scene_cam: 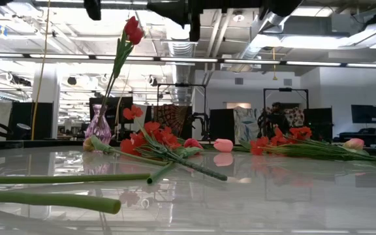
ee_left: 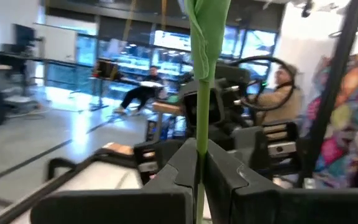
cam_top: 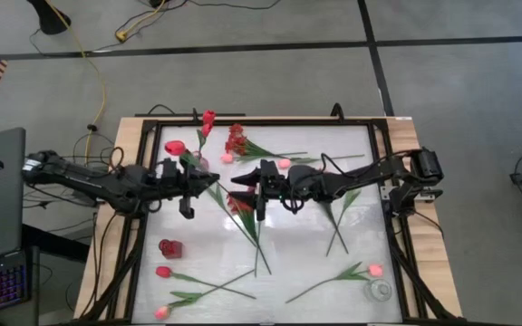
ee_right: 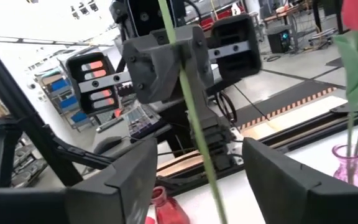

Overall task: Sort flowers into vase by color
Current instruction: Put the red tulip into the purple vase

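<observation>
My left gripper (ee_left: 199, 168) hovers above the table's middle (cam_top: 205, 184), just near of the pink vase (cam_top: 202, 166), and is shut on a thin green stem (ee_left: 199, 93) that stands upright. A red tulip head (cam_top: 175, 147) shows beside that gripper; whether it tops the held stem I cannot tell. My right gripper (ee_right: 194, 180) is open and faces the left one (cam_top: 247, 190). Its fingers stand wide on either side of the same stem (ee_right: 207, 168) without touching it. Another red tulip (scene_cam: 134, 29) stands in the pink vase (scene_cam: 98, 124), leaning on its neck. My left gripper pinches the green stem (ee_left: 199, 134) between its two fingers, below a leaf (ee_left: 207, 25). The fingers come in about level from the table's left and lie across the stem. The stem stands upright and carries on below the fingers (ee_right: 197, 134). Its lower end is out of view.
A red vase (cam_top: 169, 247) stands near-left and a clear vase (cam_top: 381, 290) near-right. Loose flowers lie about: red sprays (cam_top: 236, 140), pink tulips (cam_top: 374, 269), and long stems (cam_top: 247, 231) under the grippers. A black frame (cam_top: 383, 172) rims the table. People sit in the room beyond.
</observation>
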